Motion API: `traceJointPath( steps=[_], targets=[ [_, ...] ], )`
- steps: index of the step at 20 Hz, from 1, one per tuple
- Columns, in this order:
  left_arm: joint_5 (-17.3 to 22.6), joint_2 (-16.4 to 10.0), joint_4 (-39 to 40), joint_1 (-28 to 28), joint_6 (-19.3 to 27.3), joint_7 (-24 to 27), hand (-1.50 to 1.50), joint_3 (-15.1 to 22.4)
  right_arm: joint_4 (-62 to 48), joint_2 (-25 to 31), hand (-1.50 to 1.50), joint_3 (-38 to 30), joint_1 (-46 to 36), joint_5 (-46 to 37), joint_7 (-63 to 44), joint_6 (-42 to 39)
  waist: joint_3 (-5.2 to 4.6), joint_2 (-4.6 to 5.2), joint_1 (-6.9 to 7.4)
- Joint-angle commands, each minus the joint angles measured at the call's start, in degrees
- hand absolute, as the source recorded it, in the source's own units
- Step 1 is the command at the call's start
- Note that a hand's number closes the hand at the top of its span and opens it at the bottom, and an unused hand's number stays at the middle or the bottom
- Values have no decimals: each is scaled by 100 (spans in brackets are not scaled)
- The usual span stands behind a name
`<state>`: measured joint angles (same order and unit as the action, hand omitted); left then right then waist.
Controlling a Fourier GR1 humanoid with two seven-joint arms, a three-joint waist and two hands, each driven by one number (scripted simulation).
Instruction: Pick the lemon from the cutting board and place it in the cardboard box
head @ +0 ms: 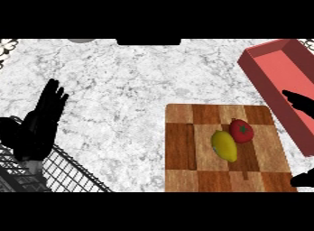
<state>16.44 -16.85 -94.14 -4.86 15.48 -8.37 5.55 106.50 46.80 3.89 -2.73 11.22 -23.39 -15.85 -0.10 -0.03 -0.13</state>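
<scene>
Head view: the lemon (pixel 225 145) sits mid cutting board (pixel 185 149), touching the tomato (pixel 241 131) at its one o'clock. The right hand (pixel 306 104) is at three o'clock, spread wide, holding nothing. The left hand (pixel 39 126) rests open at nine. The red box (pixel 286 76) waits at one o'clock, so pick and place are both left to do.

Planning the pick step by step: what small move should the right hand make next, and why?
Probably move the right hand left over the lemon. It lies unheld on the board beside a red fruit, and the open hand is nearest, at the board's right edge.
</scene>
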Motion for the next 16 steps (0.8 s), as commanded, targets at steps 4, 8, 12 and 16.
traceJointPath(
  steps=[4, 8, 12, 16],
  targets=[
    [2, -57, -163, -82, -209, -321, 0, -238, 193, -602, -150, 502, -426, -775, -1192, 102, 8, 4, 45],
    [-111, 128, -165, 194, -379, -67, 0, -251, 348, -1077, -150, 538, -706, -649, -1740, -142, 7, 3, 48],
    [-120, 271, 332, -276, -494, -52, 0, -550, 180, -1497, -150, 421, -433, -1210, -1430, -281, 9, 3, 13],
    [-296, 377, 148, -131, -576, -119, 0, -513, -23, -1927, -150, 352, -295, -1691, -1085, -282, 10, 2, 14]
  ],
)
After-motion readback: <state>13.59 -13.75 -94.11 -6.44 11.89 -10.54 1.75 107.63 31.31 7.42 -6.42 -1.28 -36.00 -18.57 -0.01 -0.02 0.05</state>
